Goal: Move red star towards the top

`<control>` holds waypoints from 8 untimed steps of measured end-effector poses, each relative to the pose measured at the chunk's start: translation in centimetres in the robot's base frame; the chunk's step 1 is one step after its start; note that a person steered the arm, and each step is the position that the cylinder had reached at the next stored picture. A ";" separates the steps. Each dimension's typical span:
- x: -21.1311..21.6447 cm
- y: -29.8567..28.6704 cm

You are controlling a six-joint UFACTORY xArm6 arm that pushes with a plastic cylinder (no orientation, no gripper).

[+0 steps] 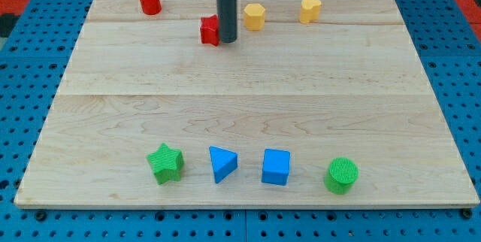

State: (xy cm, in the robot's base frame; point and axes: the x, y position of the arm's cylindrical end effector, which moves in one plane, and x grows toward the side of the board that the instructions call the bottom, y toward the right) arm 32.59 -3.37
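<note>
The red star (209, 30) lies near the view's top, left of centre, on the wooden board (248, 99). My tip (227, 42) touches or nearly touches the star's right side, and the dark rod rises from it out of the view's top. The rod hides part of the star's right edge.
A red cylinder (149, 1) stands at the top left. A yellow hexagon block (254, 16) and a yellow block (310, 9) sit right of the rod. Along the bottom are a green star (165, 162), a blue triangle (222, 164), a blue cube (276, 167) and a green cylinder (342, 175).
</note>
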 end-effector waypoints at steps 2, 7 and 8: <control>-1.5 -3.7; -4.7 -2.6; -5.6 -2.6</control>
State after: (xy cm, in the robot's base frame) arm 27.03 -6.01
